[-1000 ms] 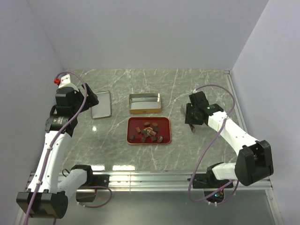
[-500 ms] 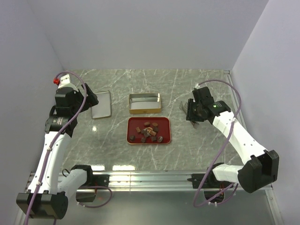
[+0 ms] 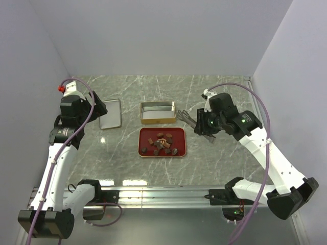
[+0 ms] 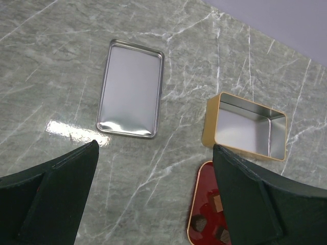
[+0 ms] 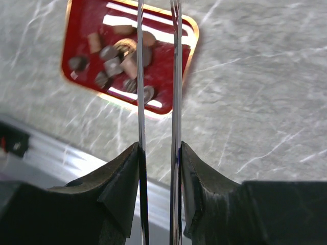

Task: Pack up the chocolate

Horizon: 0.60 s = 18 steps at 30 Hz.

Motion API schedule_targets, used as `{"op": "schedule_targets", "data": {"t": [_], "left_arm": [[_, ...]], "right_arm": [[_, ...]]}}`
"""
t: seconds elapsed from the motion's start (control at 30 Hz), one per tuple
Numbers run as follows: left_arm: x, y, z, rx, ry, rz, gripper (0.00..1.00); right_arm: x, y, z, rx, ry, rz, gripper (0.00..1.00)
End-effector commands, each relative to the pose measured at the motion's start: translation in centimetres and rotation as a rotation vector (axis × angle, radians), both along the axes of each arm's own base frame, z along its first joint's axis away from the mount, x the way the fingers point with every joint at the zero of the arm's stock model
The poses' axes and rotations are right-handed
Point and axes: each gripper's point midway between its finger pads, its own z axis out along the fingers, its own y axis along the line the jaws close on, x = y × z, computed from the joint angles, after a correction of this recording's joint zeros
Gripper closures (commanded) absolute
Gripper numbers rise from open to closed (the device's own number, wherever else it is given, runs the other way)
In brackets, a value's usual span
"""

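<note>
Several small dark brown and reddish-orange chocolate pieces (image 3: 161, 142) lie on a red tray (image 3: 180, 133) at mid-table. In the right wrist view the chocolate (image 5: 118, 56) on the tray (image 5: 190, 38) lies below the tongs' ends. My right gripper (image 3: 203, 123) is shut on long metal tongs (image 3: 184, 117) and holds them in the air, just right of the tray. The two arms of the tongs (image 5: 176, 92) run straight out between the fingers of the right gripper (image 5: 159, 149). My left gripper (image 3: 97, 108) hangs open and empty over the left of the table, also seen in its wrist view (image 4: 156, 149).
An open gold tin (image 3: 158, 119) stands just behind the tray, and its silver lid (image 3: 110, 113) lies flat to the left. Both show in the left wrist view, the tin (image 4: 210, 125) and the lid (image 4: 130, 89). White walls close in the table on three sides.
My right arm has lifted the tongs. The left arm has not moved.
</note>
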Motion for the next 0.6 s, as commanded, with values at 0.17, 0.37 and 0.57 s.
{"op": "schedule_targets", "data": {"t": [0.17,0.37,0.57], "left_arm": [[0.4,0.3,-0.3,0.008,0.01,0.011,0.01],[0.7,0.4,-0.2,0.023,0.021,0.007,0.0],[1.6,0.1,0.2,0.019,0.021,-0.011,0.01]], "right_arm": [[-2.5,4.1,0.6,0.028,0.054,0.211,0.57],[-1.5,6.6,-0.5,-0.007,0.059,0.256,0.57],[0.0,7.7,-1.5,-0.048,0.051,0.249,0.55]]}}
